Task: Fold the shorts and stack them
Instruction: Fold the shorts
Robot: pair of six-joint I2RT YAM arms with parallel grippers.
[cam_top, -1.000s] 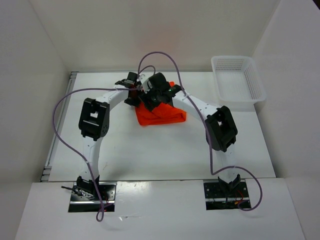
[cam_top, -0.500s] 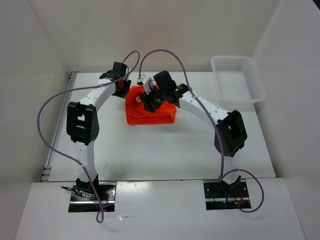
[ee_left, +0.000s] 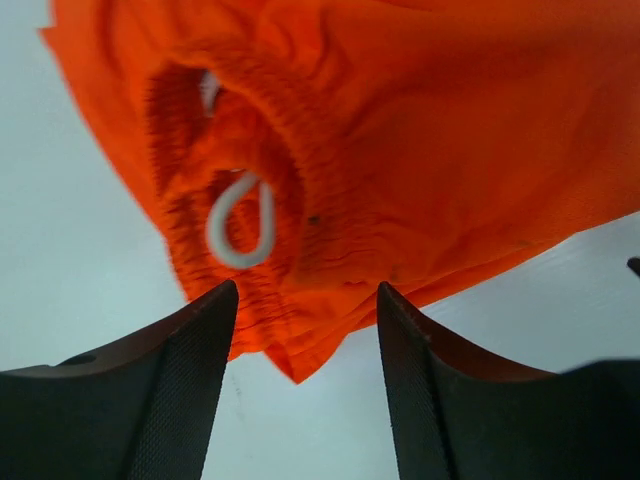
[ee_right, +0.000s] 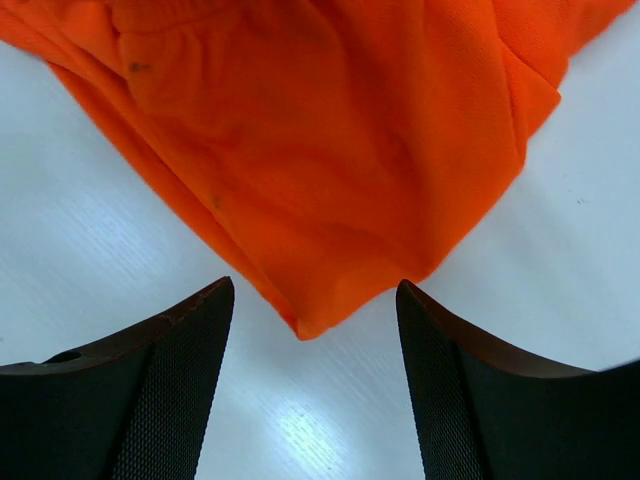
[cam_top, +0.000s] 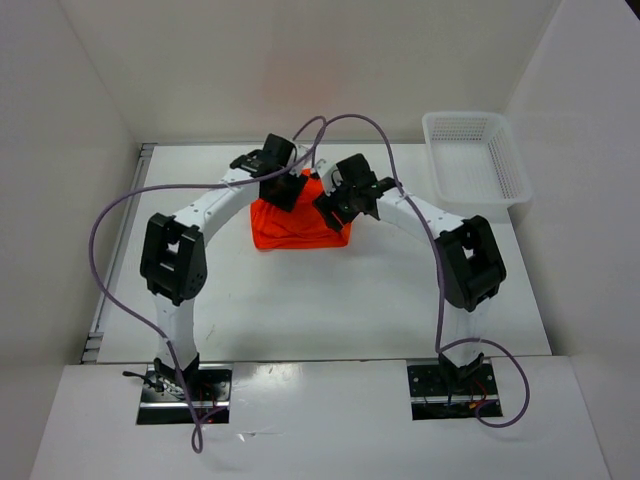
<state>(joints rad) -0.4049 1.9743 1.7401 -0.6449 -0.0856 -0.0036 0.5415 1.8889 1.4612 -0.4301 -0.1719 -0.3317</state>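
Observation:
The orange shorts lie as a folded bundle on the white table, at the middle back. My left gripper hovers over their far left edge, open and empty. In the left wrist view the gathered waistband and a white drawstring loop lie just ahead of the open gripper. My right gripper hovers over the shorts' right edge, open and empty. In the right wrist view a corner of the shorts points between the open fingers of the gripper.
A white mesh basket stands at the back right of the table. White walls close in the table at the back and both sides. Purple cables arc over both arms.
The shorts went from a bunched heap to a squarer folded shape, shifted slightly left. My left gripper swung left, then back right over the shorts. My right gripper moved right.

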